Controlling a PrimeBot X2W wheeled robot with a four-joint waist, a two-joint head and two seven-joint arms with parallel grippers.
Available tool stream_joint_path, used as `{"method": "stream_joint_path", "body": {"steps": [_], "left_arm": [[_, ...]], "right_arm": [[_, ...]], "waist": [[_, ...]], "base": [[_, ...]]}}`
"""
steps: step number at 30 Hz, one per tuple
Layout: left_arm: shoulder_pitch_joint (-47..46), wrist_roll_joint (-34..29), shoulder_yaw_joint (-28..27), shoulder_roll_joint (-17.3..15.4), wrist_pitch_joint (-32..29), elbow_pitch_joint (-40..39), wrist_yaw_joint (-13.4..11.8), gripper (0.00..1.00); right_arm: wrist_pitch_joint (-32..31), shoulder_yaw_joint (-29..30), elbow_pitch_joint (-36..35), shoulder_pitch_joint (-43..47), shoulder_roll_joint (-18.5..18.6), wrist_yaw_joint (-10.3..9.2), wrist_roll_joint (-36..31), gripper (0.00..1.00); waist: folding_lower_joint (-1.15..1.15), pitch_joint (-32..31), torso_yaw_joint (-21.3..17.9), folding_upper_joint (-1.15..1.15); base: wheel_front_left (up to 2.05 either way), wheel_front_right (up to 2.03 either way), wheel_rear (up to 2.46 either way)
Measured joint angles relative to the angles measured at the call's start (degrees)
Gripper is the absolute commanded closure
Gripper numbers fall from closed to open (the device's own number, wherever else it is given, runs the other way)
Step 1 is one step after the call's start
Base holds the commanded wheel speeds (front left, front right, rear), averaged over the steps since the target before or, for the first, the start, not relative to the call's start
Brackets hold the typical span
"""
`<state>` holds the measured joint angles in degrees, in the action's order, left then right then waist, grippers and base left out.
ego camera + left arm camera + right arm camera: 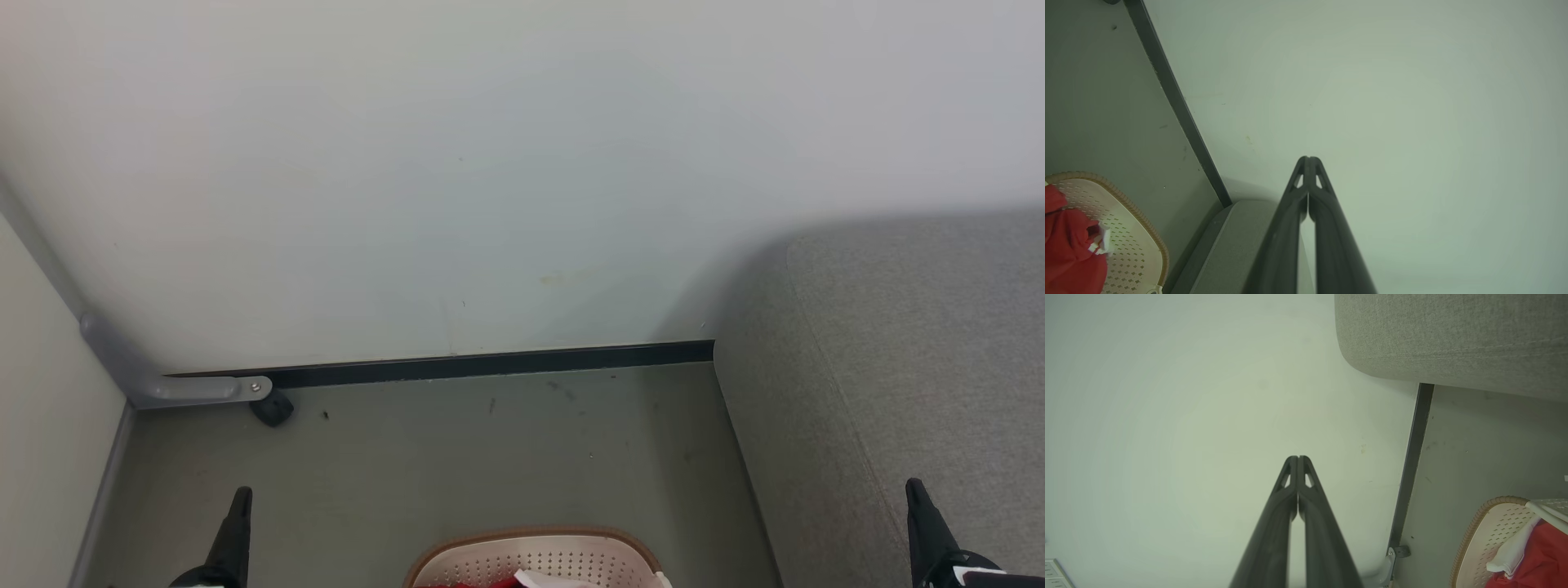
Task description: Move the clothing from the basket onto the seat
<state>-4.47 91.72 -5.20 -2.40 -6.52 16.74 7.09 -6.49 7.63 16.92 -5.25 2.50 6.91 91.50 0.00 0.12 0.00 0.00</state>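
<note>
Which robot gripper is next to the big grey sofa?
The right gripper, at the lower right of the head view, against the grey sofa. The left gripper is over the floor, on the far side of the basket.

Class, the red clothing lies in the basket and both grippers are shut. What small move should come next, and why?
Probably open the right gripper, ready to dip toward the clothing in the basket: it is shut, empty and aimed at the wall, and the seat lies on that side.

Frame edges cut off most of the basket [535, 555], the red clothing [1069, 253] bunched inside it, and the grey sofa [898, 367].
</note>
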Motion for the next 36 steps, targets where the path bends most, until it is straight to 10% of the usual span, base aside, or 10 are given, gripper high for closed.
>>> {"method": "stream_joint_path", "body": {"steps": [36], "left_arm": [[0.00,0.00,0.00,0.00,0.00,0.00,0.00,1.00]], "right_arm": [[0.00,0.00,0.00,0.00,-0.01,0.00,0.00,1.00]], "waist": [[0.00,0.00,0.00,0.00]], "base": [[0.00,0.00,0.00]]}}
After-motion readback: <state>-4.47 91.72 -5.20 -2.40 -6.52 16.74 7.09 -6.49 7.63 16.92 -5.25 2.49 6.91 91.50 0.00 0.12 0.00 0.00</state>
